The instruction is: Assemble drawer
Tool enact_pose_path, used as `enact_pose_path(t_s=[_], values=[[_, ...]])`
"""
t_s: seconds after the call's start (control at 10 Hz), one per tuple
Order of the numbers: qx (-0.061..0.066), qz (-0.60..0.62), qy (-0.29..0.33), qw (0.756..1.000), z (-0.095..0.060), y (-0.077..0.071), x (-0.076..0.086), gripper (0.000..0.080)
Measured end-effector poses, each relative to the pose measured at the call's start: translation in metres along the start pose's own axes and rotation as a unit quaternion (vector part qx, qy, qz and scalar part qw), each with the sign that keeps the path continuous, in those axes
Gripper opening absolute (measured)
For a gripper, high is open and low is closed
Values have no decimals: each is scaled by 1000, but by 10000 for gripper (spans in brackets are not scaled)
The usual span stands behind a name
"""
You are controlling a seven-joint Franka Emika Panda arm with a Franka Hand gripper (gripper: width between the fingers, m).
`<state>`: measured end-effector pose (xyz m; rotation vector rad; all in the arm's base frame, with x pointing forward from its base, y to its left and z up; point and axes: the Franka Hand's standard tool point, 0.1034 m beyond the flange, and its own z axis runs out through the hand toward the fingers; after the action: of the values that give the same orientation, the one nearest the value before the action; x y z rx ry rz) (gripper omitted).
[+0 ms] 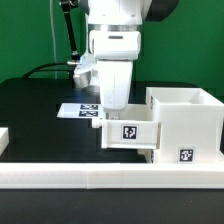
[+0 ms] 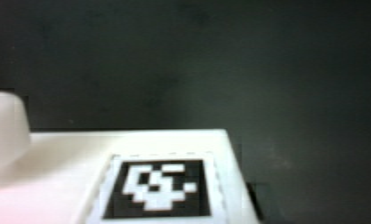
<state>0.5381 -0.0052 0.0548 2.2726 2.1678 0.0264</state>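
Note:
The large white cube-shaped shell [image 1: 187,120] stands at the exterior view's right, with a tag on its front. A small white tray [image 1: 130,135] with a tag on its face sits against the shell's left side. My gripper [image 1: 114,112] comes straight down onto the tray's left part and is shut on its wall; the fingertips are hidden by the tray. In the wrist view the marker board's white top and one of its tags [image 2: 161,186] lie close under the gripper, over the black table. A blurred white shape [image 2: 2,130] shows at the edge; I cannot tell what it is.
The marker board [image 1: 82,110] lies on the black table behind the tray. The long white border wall [image 1: 100,178] runs along the front. Another white piece [image 1: 4,138] shows at the exterior view's far left edge. A black cable runs at the back.

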Motion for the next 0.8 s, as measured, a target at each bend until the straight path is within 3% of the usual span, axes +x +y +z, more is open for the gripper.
enact_pose_path(t_s=[0.3, 0.6, 0.8], values=[[1, 6, 0, 1000, 1, -1, 4, 42], [0, 15, 1, 1000, 1, -1, -3, 42], [9, 16, -1, 1000, 0, -2, -5, 42]])
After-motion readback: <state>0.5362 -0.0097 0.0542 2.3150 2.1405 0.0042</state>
